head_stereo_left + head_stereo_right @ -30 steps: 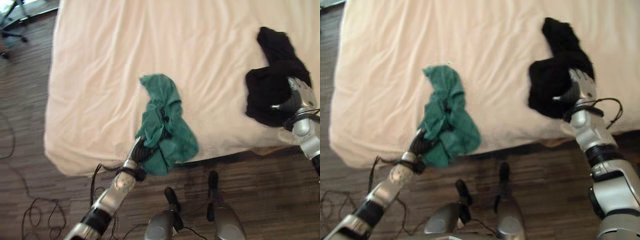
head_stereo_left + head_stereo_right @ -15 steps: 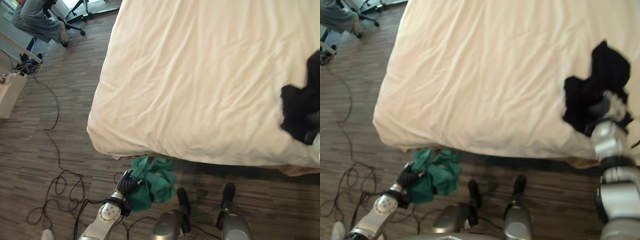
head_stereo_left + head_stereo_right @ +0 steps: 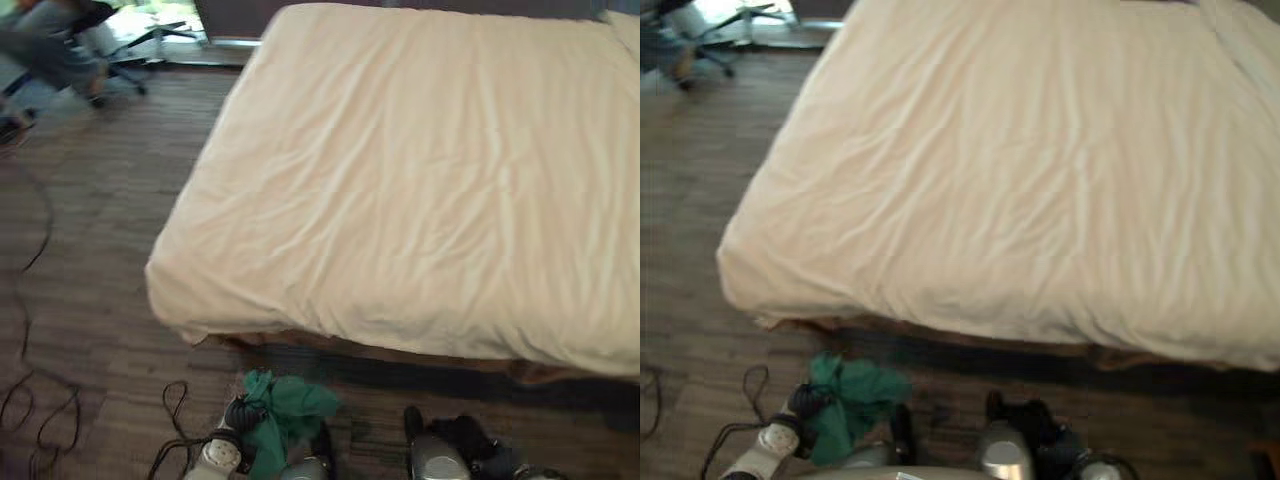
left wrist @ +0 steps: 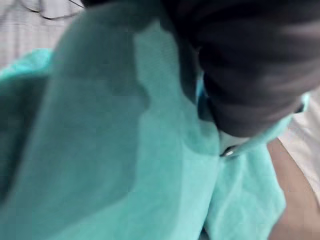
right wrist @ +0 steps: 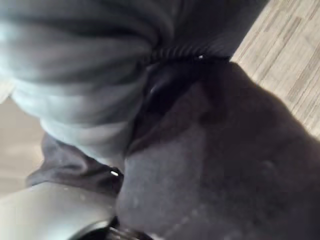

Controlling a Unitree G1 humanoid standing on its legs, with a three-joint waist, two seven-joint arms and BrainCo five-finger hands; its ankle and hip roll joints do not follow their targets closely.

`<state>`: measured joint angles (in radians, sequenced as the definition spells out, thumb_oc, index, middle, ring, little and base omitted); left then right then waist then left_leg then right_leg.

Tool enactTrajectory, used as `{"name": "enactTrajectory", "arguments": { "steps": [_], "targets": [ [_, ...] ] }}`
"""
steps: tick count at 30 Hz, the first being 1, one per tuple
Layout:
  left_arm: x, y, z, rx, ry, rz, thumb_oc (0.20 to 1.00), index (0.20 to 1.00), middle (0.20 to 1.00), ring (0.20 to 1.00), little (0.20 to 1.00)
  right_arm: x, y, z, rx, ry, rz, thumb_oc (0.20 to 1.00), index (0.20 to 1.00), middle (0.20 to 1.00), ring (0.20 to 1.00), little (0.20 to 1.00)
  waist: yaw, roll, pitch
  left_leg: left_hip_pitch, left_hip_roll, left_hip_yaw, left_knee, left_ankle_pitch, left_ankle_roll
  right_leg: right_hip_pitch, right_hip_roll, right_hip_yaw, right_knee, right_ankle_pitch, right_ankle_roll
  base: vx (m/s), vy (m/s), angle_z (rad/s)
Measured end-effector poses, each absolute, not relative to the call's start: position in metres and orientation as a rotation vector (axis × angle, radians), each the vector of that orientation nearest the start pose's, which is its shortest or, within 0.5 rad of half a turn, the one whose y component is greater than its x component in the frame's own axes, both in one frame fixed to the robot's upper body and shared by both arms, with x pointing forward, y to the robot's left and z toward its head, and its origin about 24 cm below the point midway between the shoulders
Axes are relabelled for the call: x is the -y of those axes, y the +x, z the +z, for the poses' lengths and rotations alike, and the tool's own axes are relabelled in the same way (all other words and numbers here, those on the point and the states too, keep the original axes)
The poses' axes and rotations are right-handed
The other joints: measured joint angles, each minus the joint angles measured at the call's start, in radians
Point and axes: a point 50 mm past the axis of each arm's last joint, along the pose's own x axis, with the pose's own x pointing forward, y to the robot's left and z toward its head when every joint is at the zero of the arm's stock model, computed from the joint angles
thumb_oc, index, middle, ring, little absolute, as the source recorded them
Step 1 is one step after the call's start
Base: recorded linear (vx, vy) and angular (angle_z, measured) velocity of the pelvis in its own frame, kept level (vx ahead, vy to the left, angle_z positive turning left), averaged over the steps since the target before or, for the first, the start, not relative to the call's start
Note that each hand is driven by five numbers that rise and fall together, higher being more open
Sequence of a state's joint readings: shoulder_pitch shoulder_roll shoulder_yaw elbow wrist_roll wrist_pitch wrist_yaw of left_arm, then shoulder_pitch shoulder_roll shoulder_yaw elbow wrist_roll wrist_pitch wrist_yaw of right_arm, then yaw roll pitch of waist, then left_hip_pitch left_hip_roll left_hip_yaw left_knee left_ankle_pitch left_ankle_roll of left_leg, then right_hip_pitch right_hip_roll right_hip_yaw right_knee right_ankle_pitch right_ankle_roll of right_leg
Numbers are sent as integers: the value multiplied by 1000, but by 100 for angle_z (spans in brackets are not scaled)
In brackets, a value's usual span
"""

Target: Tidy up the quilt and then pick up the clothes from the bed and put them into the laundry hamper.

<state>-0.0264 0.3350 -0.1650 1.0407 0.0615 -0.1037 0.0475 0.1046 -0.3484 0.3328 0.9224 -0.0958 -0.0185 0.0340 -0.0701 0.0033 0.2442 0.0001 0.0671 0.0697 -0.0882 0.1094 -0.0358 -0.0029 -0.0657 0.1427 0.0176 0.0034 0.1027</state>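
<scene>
The cream quilt (image 3: 430, 180) lies spread flat over the bed with light creases and no clothes on it. Low in front of the bed's near edge, my left hand (image 3: 243, 413) is shut on a green garment (image 3: 288, 405), which hangs bunched over the wooden floor. The same green cloth (image 4: 110, 150) shows past the hand's dark cover (image 4: 250, 65) in the left wrist view. A black garment (image 3: 462, 436) hangs to the right of it, just above the floor. My right hand (image 5: 90, 65) is curled on that black cloth (image 5: 225, 165) in the right wrist view.
The bed's near left corner (image 3: 165, 290) juts toward me. Wooden floor (image 3: 90, 250) runs along the bed's left side. A person on an office chair (image 3: 60, 45) is at the far left. Cables (image 3: 25, 400) loop on the floor at the left.
The camera has swung toward the bed's head. The black garment has left the quilt and now hangs low by the floor. The green one stays in my left hand below the bed edge.
</scene>
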Motion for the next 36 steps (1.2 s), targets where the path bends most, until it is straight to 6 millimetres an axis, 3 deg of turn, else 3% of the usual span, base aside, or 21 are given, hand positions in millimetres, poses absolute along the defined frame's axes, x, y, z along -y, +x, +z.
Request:
{"name": "enactTrajectory", "arguments": {
  "steps": [1,3,5,6,7,8,10,11,13,14,15,16,18,19,20,22,24,25,32,34,36],
  "targets": [
    [-253,145,-132,-936,448,40,200,200,200,200,200,234,109,-146,-1080,-556,245,200,200,200,200,200,-2,12,-7,-18,5,-52,-3,4,-8,48,14,-21,-70,11,-2,-46,-102,132],
    [-253,133,-136,-955,424,75,200,200,200,200,200,231,134,-140,-1027,-593,260,200,200,200,200,200,59,42,-11,-51,22,-57,-3,7,-3,53,25,-61,-98,32,-3,-78,-62,79],
    [-246,121,-141,-978,364,104,200,200,200,200,200,234,161,-127,-931,-647,257,200,200,200,200,200,103,78,-20,-118,33,-61,-3,-44,-6,44,42,-139,-98,39,-14,-209,80,125],
    [-247,131,-137,-949,353,116,200,200,200,200,200,235,164,-125,-914,-647,246,200,200,200,200,200,90,53,-10,-127,25,-48,-2,-84,-29,44,16,-182,-105,38,-46,-159,91,201],
    [-242,136,-137,-938,324,123,200,200,200,200,200,234,169,-123,-899,-651,237,200,200,200,200,200,106,52,-5,-137,19,33,6,-74,-14,55,-20,-250,-104,50,-73,-150,106,225],
    [-236,136,-139,-939,278,128,200,200,200,200,200,234,175,-120,-882,-661,218,200,200,200,200,200,107,20,5,-135,29,255,55,-65,-24,77,-63,-337,-100,56,-70,-127,107,206],
    [-238,128,-142,-965,262,148,200,200,200,200,200,231,189,-114,-838,-657,193,200,200,200,200,200,119,25,1,-88,74,356,123,-73,-43,118,-91,-434,-100,54,-70,-143,161,171],
    [-240,126,-144,-994,266,154,200,200,200,200,200,235,190,-111,-824,-616,128,200,200,200,200,200,97,0,-2,-51,100,402,199,-88,-70,170,-130,-546,-99,53,-68,-59,108,174],
    [-240,121,-145,-998,268,159,200,200,200,200,200,243,189,-110,-825,-589,70,200,200,200,200,200,104,-14,-23,3,135,431,215,-99,-82,198,-167,-593,-99,40,-49,42,167,154],
    [-235,112,-148,-1017,264,157,200,200,200,200,200,253,188,-107,-820,-576,16,200,200,200,200,200,109,14,-42,50,156,432,192,-83,-85,208,-174,-621,-85,37,11,110,417,200],
    [-216,105,-155,-1050,233,139,200,200,200,200,200,275,163,-112,-890,-517,-131,200,200,200,200,200,98,44,-70,93,94,386,125,-105,-67,244,-224,-700,-7,27,30,159,643,258],
    [-209,110,-156,-1052,248,112,200,200,200,200,200,280,137,-125,-999,-519,-143,200,200,200,200,200,104,20,-73,107,40,348,101,-77,-9,221,-313,-724,143,20,32,59,357,236],
    [-218,113,-154,-1064,324,86,200,200,200,200,200,262,127,-135,-1034,-489,-109,200,200,200,200,200,117,-10,-70,89,-16,301,117,-86,24,174,-414,-694,376,68,29,41,218,178],
    [-227,117,-151,-1055,361,92,200,200,200,200,200,244,113,-144,-1064,-459,-68,200,200,200,200,200,105,-32,-77,94,-29,234,83,-96,68,88,-420,-586,512,-3,73,10,150,170],
    [-233,119,-149,-1050,385,101,200,200,200,200,200,235,117,-146,-1057,-431,-58,200,200,200,200,200,112,-44,-73,87,-34,216,81,-95,76,28,-400,-520,543,-14,76,83,145,158],
    [-246,124,-145,-1052,439,119,200,200,200,200,200,214,133,-145,-1002,-360,-49,200,200,200,200,200,76,-35,-58,83,-35,97,51,-85,96,-130,-177,-257,545,-109,66,184,24,122],
    [-245,134,-142,-1026,437,118,200,200,200,200,200,217,138,-143,-988,-331,-76,200,200,200,200,200,63,-29,-51,112,-63,52,25,-77,88,-176,-69,-137,449,-150,56,160,-55,124],
    [-241,135,-144,-1030,439,108,200,200,200,200,200,263,142,-132,-1003,-421,-186,200,200,200,200,200,72,35,4,196,32,56,90,-222,-16,-114,115,-223,68,105,-131,142,-43,68],
    [-212,158,-138,-931,448,28,200,200,200,200,200,234,138,-140,-998,-417,-106,200,200,200,200,200,94,7,-34,180,28,84,48,-180,-23,-87,109,-264,-68,130,-98,179,-80,-7],
    [-213,160,-137,-920,448,31,200,200,200,200,200,228,140,-139,-981,-416,-80,200,200,200,200,200,98,21,-31,185,51,87,37,-187,-14,-130,104,-317,40,107,-125,199,-144,-9],
    [-214,158,-137,-927,452,30,200,200,200,200,200,227,139,-138,-969,-412,-72,200,200,200,200,200,99,2,-37,192,37,84,63,-204,-31,-158,88,-316,129,51,-141,142,-176,7]
  ]
}}
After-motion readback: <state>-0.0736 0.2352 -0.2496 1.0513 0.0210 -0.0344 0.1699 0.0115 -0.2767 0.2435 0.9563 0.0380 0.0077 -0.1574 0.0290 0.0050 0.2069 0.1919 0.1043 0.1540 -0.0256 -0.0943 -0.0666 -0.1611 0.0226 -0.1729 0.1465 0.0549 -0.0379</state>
